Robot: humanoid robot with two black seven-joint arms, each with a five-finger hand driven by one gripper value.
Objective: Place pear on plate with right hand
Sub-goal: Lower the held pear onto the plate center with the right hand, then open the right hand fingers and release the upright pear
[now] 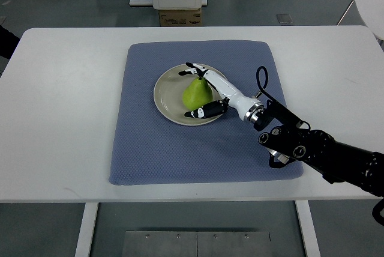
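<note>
Right hand [210,92] fingers [204,111] open around pear [197,93], upright on plate [168,92]. Placement step; next: withdraw.

A white table [60,119] carries a blue-grey mat [156,155], laid square on its top. A beige plate [165,98] sits on the mat, slightly toward the far side. A green pear [197,93] stands on the plate, stem end pointing up. The right hand [207,92] reaches in from the lower right on a black arm [324,152] and is open around the pear: white fingers [195,68] curve over its far side, and dark-tipped fingers lie along its near side, over the plate rim.
</note>
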